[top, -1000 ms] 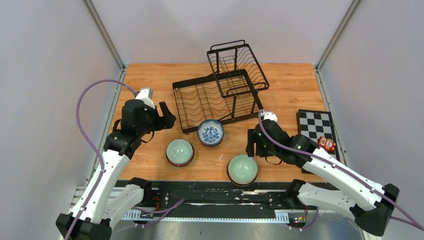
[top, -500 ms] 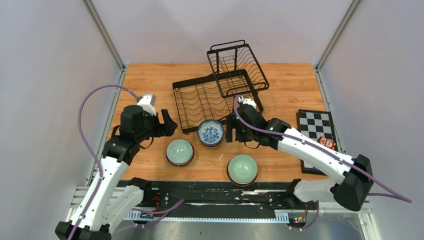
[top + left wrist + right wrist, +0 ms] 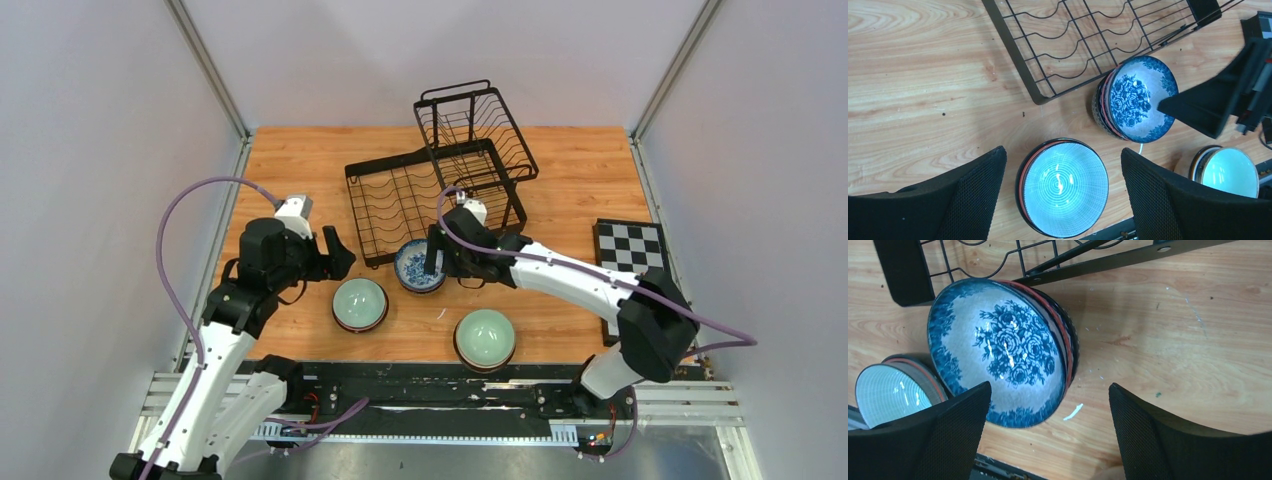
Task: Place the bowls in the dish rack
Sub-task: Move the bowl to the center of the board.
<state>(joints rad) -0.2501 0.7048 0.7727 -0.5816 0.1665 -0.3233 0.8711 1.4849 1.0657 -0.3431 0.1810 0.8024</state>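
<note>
A blue-and-white bowl (image 3: 413, 268) sits just in front of the black wire dish rack (image 3: 400, 200), with red and dark rims showing under it. My right gripper (image 3: 432, 258) is open right over this bowl (image 3: 1003, 345), its fingers above the bowl's right part and the wood beside it (image 3: 1049, 389). A celadon bowl (image 3: 359, 303) lies front left. My left gripper (image 3: 335, 250) is open above it, one finger on each side of it (image 3: 1063, 156). A second celadon bowl (image 3: 485, 338) lies near the front edge.
The rack's basket tier (image 3: 475, 125) stands on the base tier's back right. A black-and-white checkered board (image 3: 630, 248) lies at the right edge. The black rail (image 3: 420, 385) runs along the table's front edge.
My right arm has swung left from near the right celadon bowl to the blue-and-white bowl. My left gripper has shifted slightly down toward the left celadon bowl. The bowls have not moved.
</note>
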